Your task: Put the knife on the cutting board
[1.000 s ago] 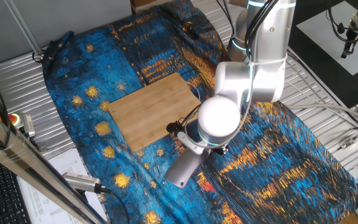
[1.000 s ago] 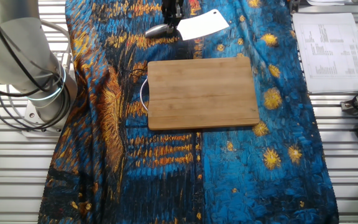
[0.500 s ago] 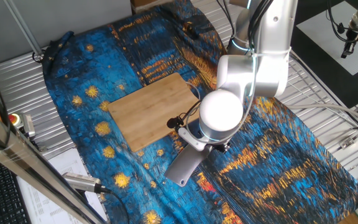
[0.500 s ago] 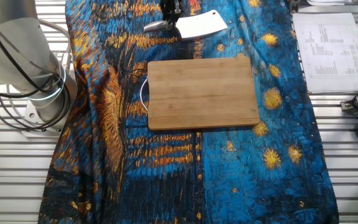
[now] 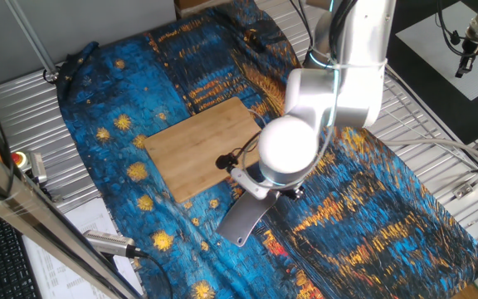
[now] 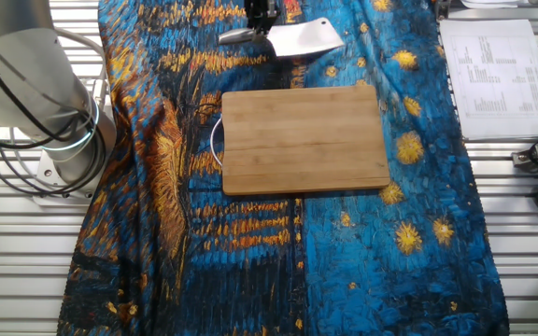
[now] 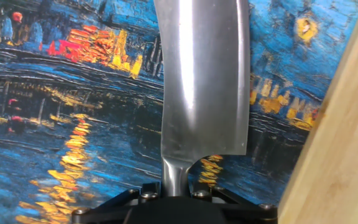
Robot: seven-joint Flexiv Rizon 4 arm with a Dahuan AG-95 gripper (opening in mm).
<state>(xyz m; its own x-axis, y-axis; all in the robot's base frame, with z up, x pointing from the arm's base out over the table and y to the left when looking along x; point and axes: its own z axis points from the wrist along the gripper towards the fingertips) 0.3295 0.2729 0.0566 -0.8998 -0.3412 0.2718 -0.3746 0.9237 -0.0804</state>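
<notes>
The knife (image 5: 243, 219), a small metal cleaver with a broad grey blade, is held off the painted cloth by my gripper (image 5: 260, 178), which is shut on its handle. In the other fixed view the knife (image 6: 304, 38) hangs at the top edge, beyond the far side of the cutting board (image 6: 304, 138), with my gripper (image 6: 261, 17) above its handle. In the hand view the blade (image 7: 205, 74) runs straight up from my gripper (image 7: 176, 190), and the cutting board (image 7: 347, 137) fills the right edge. The cutting board (image 5: 202, 146) lies flat left of the knife.
A blue and orange painted cloth (image 5: 388, 199) covers the table. The robot base (image 6: 35, 93) stands at the left in the other fixed view. Papers (image 6: 498, 65), a silver-and-black tool (image 5: 110, 242) and a keyboard edge lie off the cloth.
My gripper has risen a little with the knife in it. The board has not moved.
</notes>
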